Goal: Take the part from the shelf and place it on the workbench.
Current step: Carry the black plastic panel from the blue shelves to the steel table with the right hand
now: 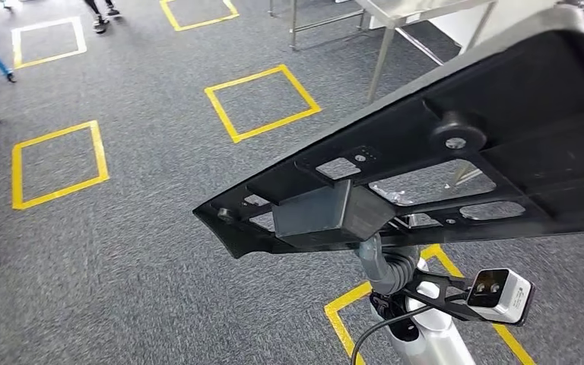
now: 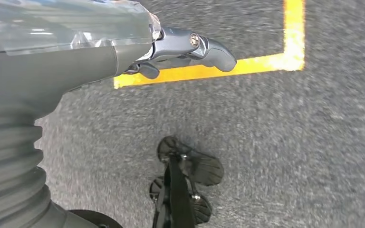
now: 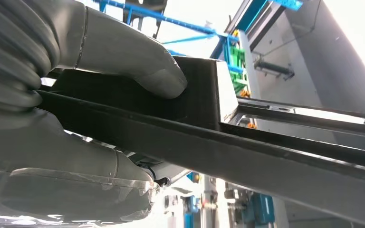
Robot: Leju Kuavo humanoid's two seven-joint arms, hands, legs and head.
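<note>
The right hand [image 3: 104, 118] held the part [image 1: 456, 160], a long black plastic panel with cut-outs, raised in the air above the carpet [image 1: 137, 228]. It was neither on a shelf nor on the table [image 1: 418, 11], whose metal legs and top edge stood well beyond it. Judged from this, the part had been taken and was in carriage toward the table.

The hold was made at a box-shaped block [image 1: 327, 213] on the panel's underside. In the right wrist view the thumb [image 3: 138, 61] pressed on one face of the block and the fingers [image 3: 76, 185] lay on the other side of the panel's edge, so the part was clamped between them. The grip near one end left most of the panel projecting beyond the hand, tilted; a swing or slip is a fair risk.

The left hand [image 2: 185, 50] hung over the carpet beside a yellow floor marking [image 2: 247, 64], fingers curled in, holding nothing.
</note>
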